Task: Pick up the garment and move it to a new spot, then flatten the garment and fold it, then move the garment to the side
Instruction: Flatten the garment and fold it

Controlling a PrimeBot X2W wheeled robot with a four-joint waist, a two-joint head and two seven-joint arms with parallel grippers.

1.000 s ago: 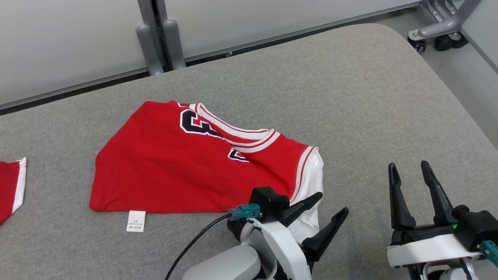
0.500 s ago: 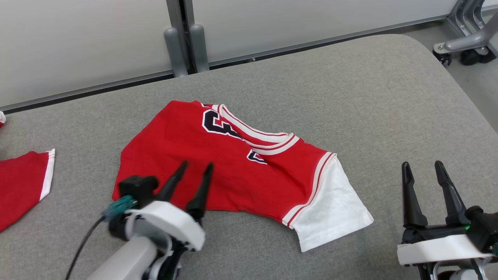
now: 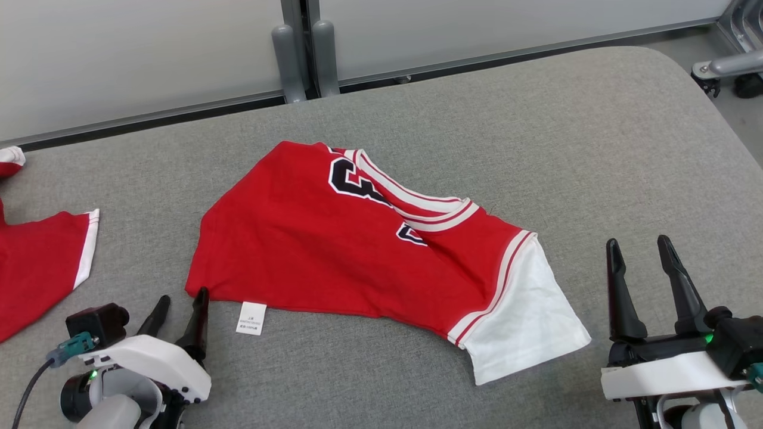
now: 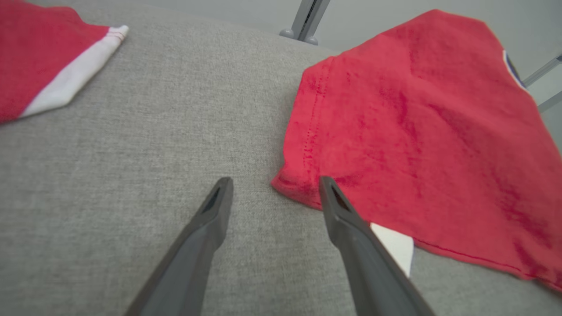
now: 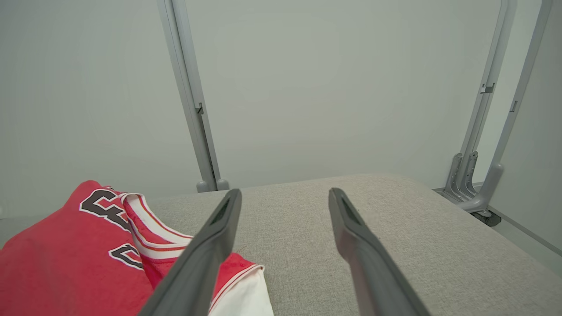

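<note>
Red garment [image 3: 334, 250] uncovered, left end effector [image 3: 183, 298] withdrawn

Your left claw [image 3: 182, 297] sits low at the lower left of the head view. Its two dark fingers [image 3: 197, 323] are parted and point forward with a slight lean to the right. In the left wrist view that claw [image 4: 275, 182] shows both fingers spread, tips level. A white wrist housing [image 3: 149, 360] sits behind it, trailing a black cable [image 3: 24, 390]. Your right claw [image 3: 638, 243] stands at the lower right, fingers well apart and pointing forward. The right wrist view shows this claw [image 5: 285, 193] with the same gap.
</note>
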